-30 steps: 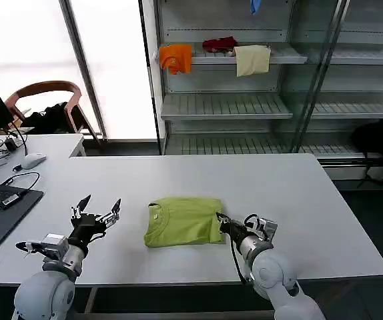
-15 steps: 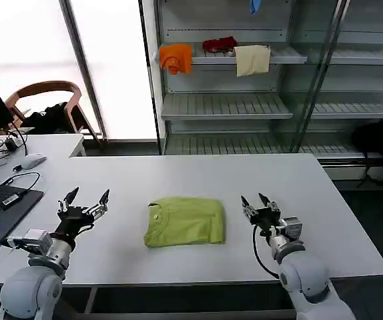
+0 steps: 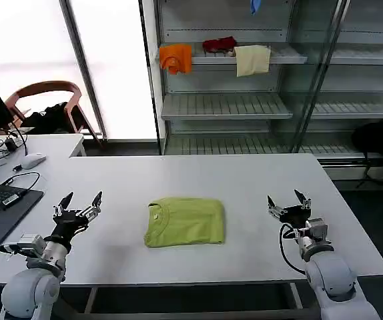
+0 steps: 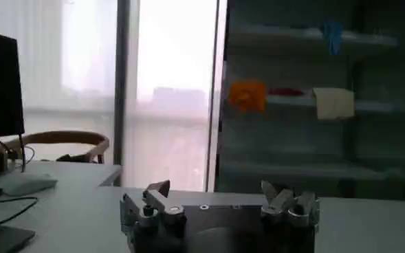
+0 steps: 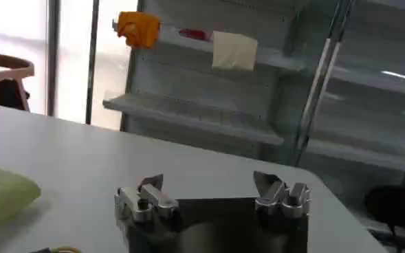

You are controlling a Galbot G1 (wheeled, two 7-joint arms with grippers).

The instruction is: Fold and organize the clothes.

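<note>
folded t-shirt (image 3: 185, 221) lies mid-table (image 3: 245, 180); left gripper (image 3: 78, 207) at nine o'clock, right gripper (image 3: 289, 203) at three, both spread open, holding nothing

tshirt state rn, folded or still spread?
Folded. The lime T-shirt lies as a compact rectangle on the white table, sleeves tucked in, collar toward the left gripper; the open right gripper is clear of it.

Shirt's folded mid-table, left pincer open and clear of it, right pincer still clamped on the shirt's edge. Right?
Not quite. The head view shows the right pincer open and well off to the side of the folded shirt, holding nothing. The left pincer is open and clear, as you said.
</note>
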